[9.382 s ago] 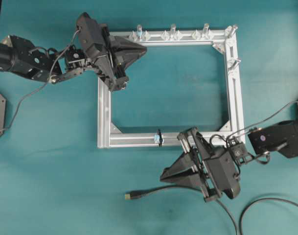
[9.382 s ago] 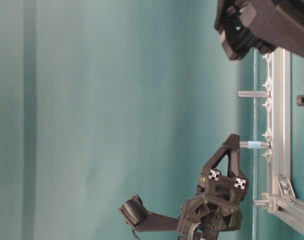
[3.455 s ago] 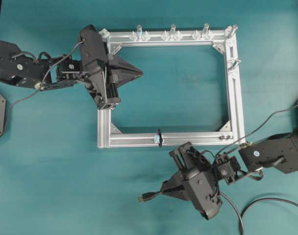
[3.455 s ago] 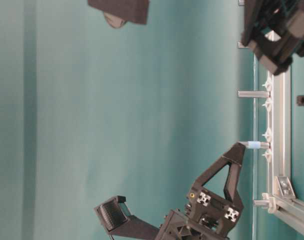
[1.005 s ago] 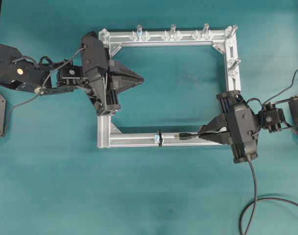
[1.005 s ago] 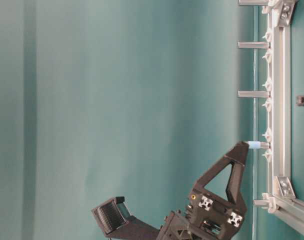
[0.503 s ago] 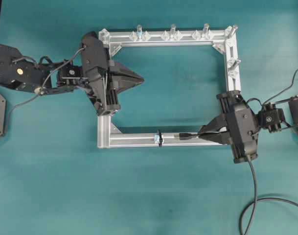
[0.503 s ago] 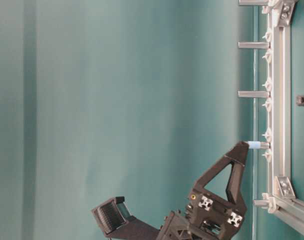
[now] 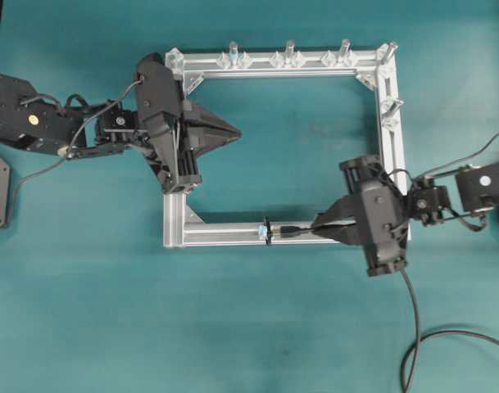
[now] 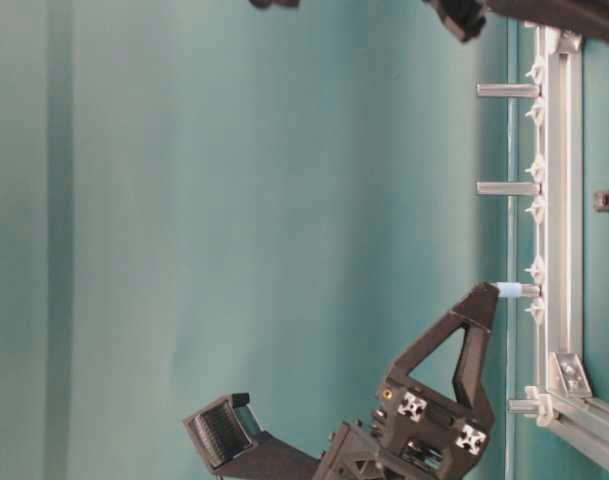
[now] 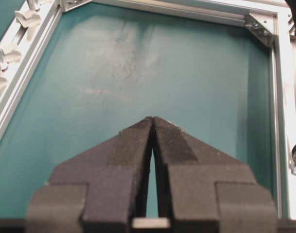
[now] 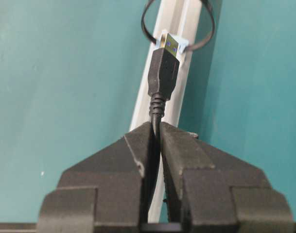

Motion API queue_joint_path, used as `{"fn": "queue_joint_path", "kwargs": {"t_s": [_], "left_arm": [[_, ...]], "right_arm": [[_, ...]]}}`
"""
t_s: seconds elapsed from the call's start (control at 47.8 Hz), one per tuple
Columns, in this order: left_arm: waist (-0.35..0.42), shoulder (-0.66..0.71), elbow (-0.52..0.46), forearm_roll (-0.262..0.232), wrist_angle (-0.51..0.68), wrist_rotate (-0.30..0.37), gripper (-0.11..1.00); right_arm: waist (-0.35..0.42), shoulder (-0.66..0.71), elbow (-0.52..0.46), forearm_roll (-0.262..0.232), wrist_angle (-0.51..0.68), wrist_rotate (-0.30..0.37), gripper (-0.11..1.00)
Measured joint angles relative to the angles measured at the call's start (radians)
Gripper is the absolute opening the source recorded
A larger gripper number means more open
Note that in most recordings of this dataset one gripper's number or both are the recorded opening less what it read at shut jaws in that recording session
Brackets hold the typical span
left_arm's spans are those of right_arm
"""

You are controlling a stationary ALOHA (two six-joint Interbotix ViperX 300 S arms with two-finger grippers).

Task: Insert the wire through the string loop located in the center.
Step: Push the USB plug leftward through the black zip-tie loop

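Note:
The string loop (image 9: pixel 266 230) is a small black ring on the front bar of the silver frame (image 9: pixel 390 164). My right gripper (image 9: pixel 319 225) is shut on the wire (image 9: pixel 414 315) just behind its black plug (image 9: pixel 290 231). It holds the plug level above the bar, pointing left. In the right wrist view the gripper (image 12: pixel 156 127) pinches the cable, and the plug (image 12: pixel 163 73) has its yellowish tip at the mouth of the loop (image 12: pixel 208 38). Whether the tip is inside I cannot tell. My left gripper (image 9: pixel 237 131) is shut and empty (image 11: pixel 152 119) over the frame's left side.
Upright silver pegs (image 9: pixel 289 51) line the frame's back bar and right bar. The wire's slack curls on the teal table at the bottom right (image 9: pixel 446 334). In the table-level view the left gripper (image 10: pixel 481 297) stands close to a blue-banded peg (image 10: pixel 514 290).
My right gripper has moved left along the front bar with the wire, bringing the plug tip up to the string loop. The left arm has also moved.

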Motion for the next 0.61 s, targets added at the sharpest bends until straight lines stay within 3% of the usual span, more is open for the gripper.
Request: {"fn": "queue_joint_path", "kwargs": {"t_s": [0.607], "left_arm": [[-0.04, 0.0, 0.002, 0.0, 0.005, -0.002, 0.0]], "right_arm": [[-0.025, 0.092, -0.109, -0.002, 0.0, 0.0, 0.07]]}}
